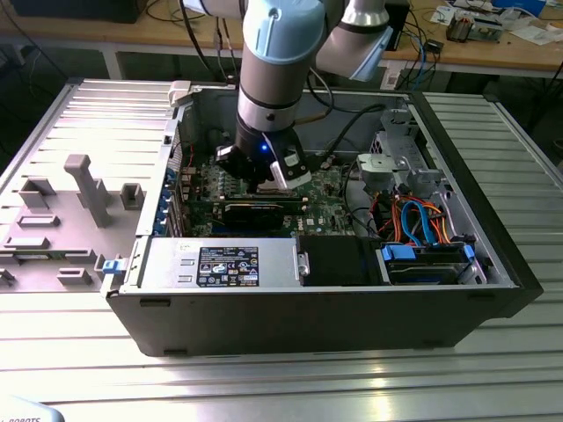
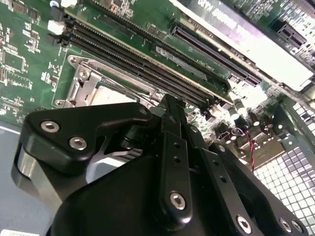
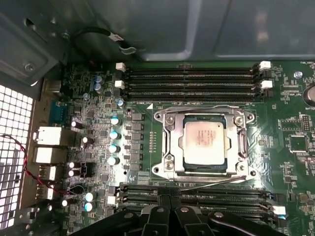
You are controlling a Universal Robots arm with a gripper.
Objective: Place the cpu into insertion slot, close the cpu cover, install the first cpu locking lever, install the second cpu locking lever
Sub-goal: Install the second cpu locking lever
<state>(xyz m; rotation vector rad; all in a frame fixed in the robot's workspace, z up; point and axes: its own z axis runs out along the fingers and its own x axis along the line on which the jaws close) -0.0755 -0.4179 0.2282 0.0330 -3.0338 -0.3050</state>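
Jaws are pressing together, holding nothing, as the gripper (image 3: 170,212) is hovering beside the socket (image 3: 204,142), where the chip (image 3: 204,141) is sitting under its closed cover (image 3: 167,142), seemingly being clamped flat

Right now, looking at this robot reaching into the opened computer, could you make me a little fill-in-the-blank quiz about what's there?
1. The silver chip already sits inside its square ____ on the green board.
2. The metal cover frame lies ____ around the chip, leaving the chip's top showing.
3. On two opposite sides of the socket run long black memory ____.
4. In the exterior view, the robot's hand hangs over the ____ board inside the computer case.

Missing words: socket; closed; slots; green
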